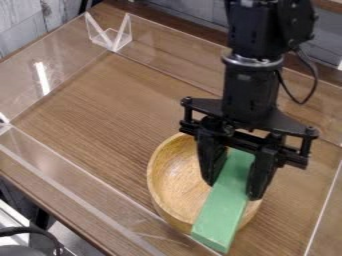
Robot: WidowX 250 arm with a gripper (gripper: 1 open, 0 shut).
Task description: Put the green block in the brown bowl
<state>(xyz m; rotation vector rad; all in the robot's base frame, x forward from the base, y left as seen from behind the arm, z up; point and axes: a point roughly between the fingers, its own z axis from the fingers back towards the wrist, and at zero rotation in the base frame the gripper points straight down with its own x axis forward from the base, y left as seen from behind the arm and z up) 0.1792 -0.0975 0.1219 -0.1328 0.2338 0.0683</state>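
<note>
The green block [222, 215] is a long flat bright green bar, tilted, its upper end clamped between my fingers and its lower end reaching past the near rim of the bowl. My black gripper [241, 178] points steeply down over the right half of the brown bowl [174, 178] and is shut on the block. The bowl is a round light wooden dish with a thick rim, near the front right of the table; my gripper and the block hide its right side.
The wooden tabletop [120, 110] is ringed by a low clear plastic wall [54, 170]. A clear folded plastic piece [110, 32] stands at the back left. My arm's black column [261, 50] rises above the bowl.
</note>
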